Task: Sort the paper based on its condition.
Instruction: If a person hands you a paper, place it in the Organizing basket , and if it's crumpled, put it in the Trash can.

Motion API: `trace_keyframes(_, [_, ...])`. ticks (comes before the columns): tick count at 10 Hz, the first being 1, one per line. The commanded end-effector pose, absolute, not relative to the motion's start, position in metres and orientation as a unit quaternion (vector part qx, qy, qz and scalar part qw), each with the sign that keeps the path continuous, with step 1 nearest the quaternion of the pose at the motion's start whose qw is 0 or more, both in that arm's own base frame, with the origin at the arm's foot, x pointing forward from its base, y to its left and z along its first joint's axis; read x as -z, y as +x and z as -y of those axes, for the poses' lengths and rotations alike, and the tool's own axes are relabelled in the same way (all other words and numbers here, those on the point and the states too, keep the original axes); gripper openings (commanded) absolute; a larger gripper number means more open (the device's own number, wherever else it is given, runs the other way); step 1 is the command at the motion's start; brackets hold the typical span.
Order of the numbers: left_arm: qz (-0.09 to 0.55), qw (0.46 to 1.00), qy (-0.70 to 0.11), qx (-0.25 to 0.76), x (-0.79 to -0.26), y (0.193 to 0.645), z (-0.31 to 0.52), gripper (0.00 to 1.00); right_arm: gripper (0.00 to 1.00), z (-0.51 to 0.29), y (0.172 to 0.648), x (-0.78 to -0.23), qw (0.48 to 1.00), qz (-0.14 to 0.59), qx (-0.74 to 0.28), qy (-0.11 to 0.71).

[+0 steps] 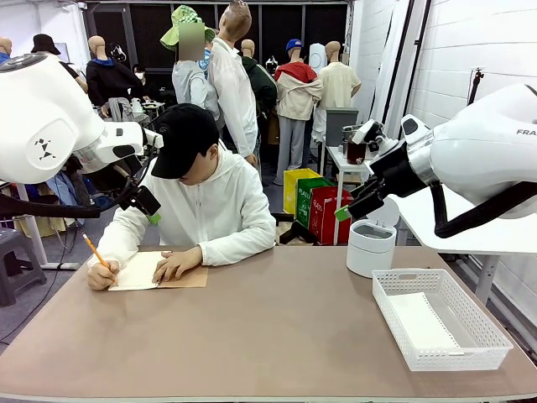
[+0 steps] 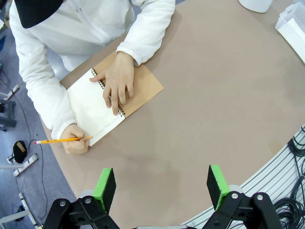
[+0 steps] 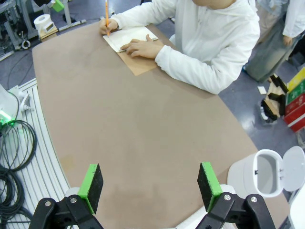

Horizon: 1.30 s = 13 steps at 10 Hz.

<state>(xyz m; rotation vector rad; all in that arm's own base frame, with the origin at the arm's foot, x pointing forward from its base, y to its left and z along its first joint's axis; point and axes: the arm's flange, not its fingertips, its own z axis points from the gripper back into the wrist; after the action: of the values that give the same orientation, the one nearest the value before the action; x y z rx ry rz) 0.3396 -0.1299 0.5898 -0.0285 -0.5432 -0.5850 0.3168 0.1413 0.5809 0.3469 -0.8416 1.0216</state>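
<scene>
Both grippers, left gripper (image 2: 162, 187) and right gripper (image 3: 150, 185), hover with fingers spread wide and empty, apparently waiting. The person (image 1: 201, 201) writes on the paper (image 1: 138, 271) at the far left with a pencil (image 1: 95, 250). Another sheet (image 1: 422, 321) lies in the basket (image 1: 495, 344) near right.

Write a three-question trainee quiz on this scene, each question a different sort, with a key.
1. True or false: the left gripper is shut on the pencil.
2. What lies in the basket? A) a sheet of paper B) a notebook C) a cup
3. Fill in: the bin has its lid ____.

Key: 1 false, its jaws stand open and a hand holds the pencil; 2 A; 3 open.
</scene>
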Motion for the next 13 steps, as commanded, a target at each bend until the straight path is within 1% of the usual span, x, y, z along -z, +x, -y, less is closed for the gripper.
trace_keyframes(1, [0.265,0.921,-0.014,0.286,-0.5903,0.3397,0.1285,1.0,1.0,-0.141,0.3169,-0.5807,0.776,0.389,-0.471,0.158])
trace_keyframes(13, [0.265,0.921,-0.014,0.286,-0.5903,0.3397,0.1285,1.0,1.0,-0.141,0.3169,-0.5807,0.776,0.389,-0.471,0.158])
